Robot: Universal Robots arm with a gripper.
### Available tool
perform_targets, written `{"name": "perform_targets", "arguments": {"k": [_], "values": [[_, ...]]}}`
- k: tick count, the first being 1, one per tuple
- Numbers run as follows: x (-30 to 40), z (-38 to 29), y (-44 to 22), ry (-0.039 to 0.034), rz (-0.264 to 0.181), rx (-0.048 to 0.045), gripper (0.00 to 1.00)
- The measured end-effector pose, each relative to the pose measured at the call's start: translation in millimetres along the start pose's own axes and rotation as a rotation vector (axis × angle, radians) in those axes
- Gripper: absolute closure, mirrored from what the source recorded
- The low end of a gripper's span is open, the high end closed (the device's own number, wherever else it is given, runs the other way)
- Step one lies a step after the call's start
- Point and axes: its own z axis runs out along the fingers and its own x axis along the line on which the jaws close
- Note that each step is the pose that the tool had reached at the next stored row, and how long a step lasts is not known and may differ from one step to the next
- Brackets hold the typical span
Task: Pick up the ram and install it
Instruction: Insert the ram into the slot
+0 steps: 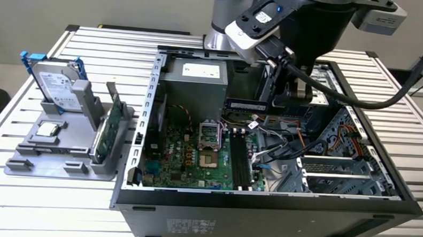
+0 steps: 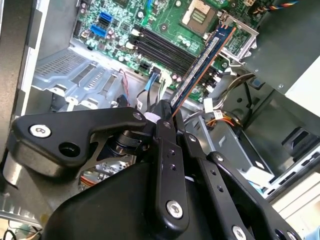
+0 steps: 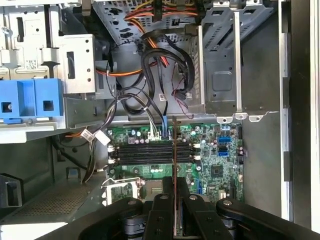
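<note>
The black two-finger gripper [image 2: 167, 117] is clamped on one end of the long, thin, dark-blue ram stick [image 2: 200, 62]. The stick juts beyond its fingertips over the green motherboard's black memory slots [image 3: 150, 152], unseated, probably leaving the contact edge free.

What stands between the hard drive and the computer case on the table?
The green expansion card, upright in the grey holder, stands between hard drive and case, in the exterior view.
</note>
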Motion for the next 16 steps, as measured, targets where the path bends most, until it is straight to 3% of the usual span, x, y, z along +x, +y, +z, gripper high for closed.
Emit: {"name": "perform_targets", "arguments": {"k": [16], "values": [[6.7, 14.9, 0.9, -0.0002, 0.000, -0.0042, 1.00]]}}
